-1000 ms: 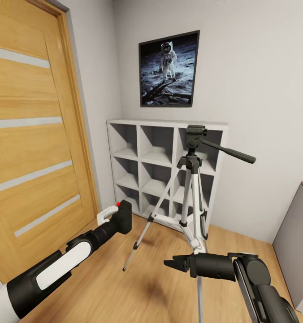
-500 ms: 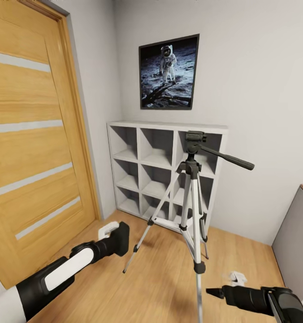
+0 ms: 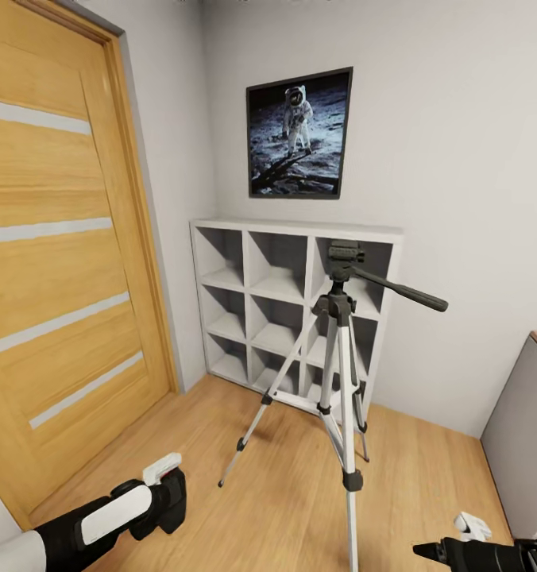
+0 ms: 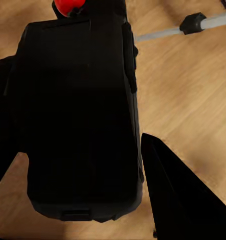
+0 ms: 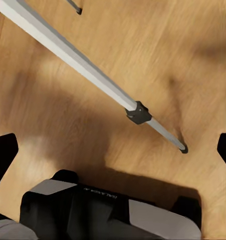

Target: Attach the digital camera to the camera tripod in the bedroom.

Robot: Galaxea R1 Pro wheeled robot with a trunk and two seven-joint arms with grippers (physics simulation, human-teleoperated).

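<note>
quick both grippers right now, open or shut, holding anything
Left gripper: shut on the camera.
Right gripper: open, with nothing between its fingers; a tripod leg stands on the floor ahead.

I count one camera tripod (image 3: 338,334) on three silver legs, one digital camera (image 4: 77,110) with one red button (image 4: 67,5), and one astronaut picture (image 3: 299,133) at twelve o'clock. One white cube shelf (image 3: 288,306) shows nine compartments, three by three. One wooden door (image 3: 58,262) at nine o'clock carries four pale stripes. Two grippers: left gripper (image 3: 167,488), right gripper (image 3: 439,550).
</note>
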